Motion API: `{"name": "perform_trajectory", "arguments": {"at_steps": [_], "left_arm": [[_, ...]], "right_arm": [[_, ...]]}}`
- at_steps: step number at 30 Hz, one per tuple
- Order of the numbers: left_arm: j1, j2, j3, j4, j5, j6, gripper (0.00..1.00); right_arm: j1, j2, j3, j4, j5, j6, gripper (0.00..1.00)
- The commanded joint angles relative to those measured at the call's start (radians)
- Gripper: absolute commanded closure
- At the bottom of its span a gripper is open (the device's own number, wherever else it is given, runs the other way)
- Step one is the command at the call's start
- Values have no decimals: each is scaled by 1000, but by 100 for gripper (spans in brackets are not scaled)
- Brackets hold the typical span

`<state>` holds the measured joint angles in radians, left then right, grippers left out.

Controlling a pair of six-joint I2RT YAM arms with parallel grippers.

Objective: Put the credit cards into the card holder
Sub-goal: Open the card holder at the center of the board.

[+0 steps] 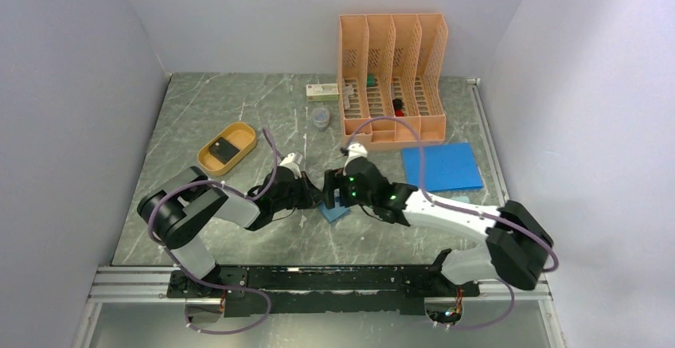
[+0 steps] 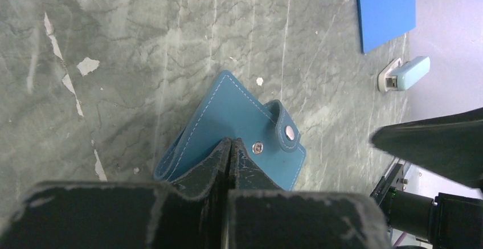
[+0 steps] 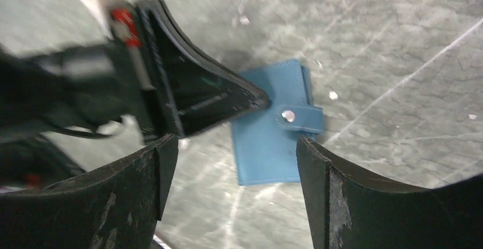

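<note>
Holder (image 1: 334, 211) is lying flat on the grey marbled table (image 1: 318, 240), at the middle front between your two arms, and both are crowding it. Your left gripper (image 2: 229, 143) is sitting fully closed, its tips bearing on the middle of the holder's cover just beside the snap. Whether they are pinching a cover or only pinning it down, you cannot tell. Your right gripper (image 3: 234, 143) is hanging spread wide and holding nothing, and the holder is showing in the gap between its fingers (image 3: 330, 192). The holder's long axis is running roughly across the line between those fingers, so a closing would take it over the short width, with the tab (image 3: 302, 118) pointing at the right-hand finger. The tab is looking undone in the left wrist view, as one stud is showing on the tab and one on the cover, though the covers are lying together. Judging from that, the holder is needing to be spread before anything goes in. The only card (image 1: 225, 150) you are seeing is lying in the orange tray (image 1: 247, 134), well apart from the holder, far and left, and nearer your left arm than your right. That arm is busy on the holder. The table is scuffed and chipped, hard and flat, so thin things are giving little edge to catch. Pale walls are closing three sides. A blue sheet (image 1: 442, 166) is lying to the right and an orange organiser (image 1: 392, 77) is standing beyond, both clear of the holder.
</note>
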<state>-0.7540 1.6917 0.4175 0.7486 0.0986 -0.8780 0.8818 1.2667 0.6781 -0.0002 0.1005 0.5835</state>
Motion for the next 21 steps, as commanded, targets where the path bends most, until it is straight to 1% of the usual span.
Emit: {"name": "perform_trajectory", "arguments": {"at_steps": [1, 6, 16, 19, 21], "left_arm": [[0, 62, -57, -432, -81, 95, 95], [0, 57, -57, -445, -85, 102, 95], [-1, 57, -63, -440, -80, 97, 95], [-1, 54, -64, -443, -80, 97, 95], [0, 53, -65, -448, -83, 100, 95]], "right_arm": [[67, 122, 34, -135, 170, -205, 20], [75, 196, 43, -117, 265, -178, 23], [75, 291, 113, -91, 350, -198, 30], [67, 311, 128, -81, 352, -208, 37], [64, 324, 137, -79, 346, -212, 43]]}}
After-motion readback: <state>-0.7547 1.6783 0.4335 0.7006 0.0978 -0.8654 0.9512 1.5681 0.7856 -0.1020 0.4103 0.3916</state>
